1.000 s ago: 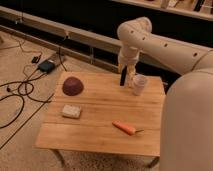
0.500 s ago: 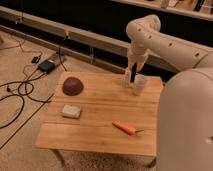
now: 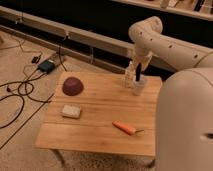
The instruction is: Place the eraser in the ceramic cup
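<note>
The whitish-beige ceramic cup (image 3: 140, 89) stands upright near the far right edge of the wooden table (image 3: 100, 131). My gripper (image 3: 136, 76) hangs slightly tilted over the cup's mouth. It is shut on the dark slim eraser (image 3: 138, 74), which it holds upright. The eraser's lower end is at the cup's rim. Whether that end is inside the cup is hidden.
A dark red dome-shaped bowl (image 3: 73, 86) sits at the table's far left. A flat white-beige pad (image 3: 71, 111) lies in front of it. An orange carrot (image 3: 124, 128) lies front centre. Cables (image 3: 20, 92) and a black box (image 3: 47, 65) lie on the floor at left.
My arm has swung to the right with the eraser, from just left of the cup to over its mouth. The things on the table have not moved.
</note>
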`<action>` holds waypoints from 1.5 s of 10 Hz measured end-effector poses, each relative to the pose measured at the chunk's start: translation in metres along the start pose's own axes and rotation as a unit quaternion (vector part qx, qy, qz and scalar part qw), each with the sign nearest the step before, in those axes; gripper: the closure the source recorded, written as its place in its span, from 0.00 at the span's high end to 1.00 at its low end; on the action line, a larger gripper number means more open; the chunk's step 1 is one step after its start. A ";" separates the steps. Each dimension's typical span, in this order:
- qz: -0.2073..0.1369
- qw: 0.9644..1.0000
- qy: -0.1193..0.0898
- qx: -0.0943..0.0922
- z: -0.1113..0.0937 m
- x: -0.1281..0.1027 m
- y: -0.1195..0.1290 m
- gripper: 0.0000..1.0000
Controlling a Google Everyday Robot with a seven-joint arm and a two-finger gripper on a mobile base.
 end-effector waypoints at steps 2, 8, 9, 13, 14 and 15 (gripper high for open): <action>0.011 1.000 0.003 0.009 0.015 0.006 -0.011 0.00; 0.032 0.999 0.009 0.021 0.031 0.009 -0.027 0.00; 0.033 0.999 0.005 0.020 0.030 0.006 -0.026 0.00; 0.033 0.999 0.004 0.027 0.036 0.002 -0.029 0.00; 0.034 0.999 0.005 0.028 0.038 0.002 -0.029 0.00; 0.033 0.999 0.005 0.030 0.040 0.002 -0.030 0.01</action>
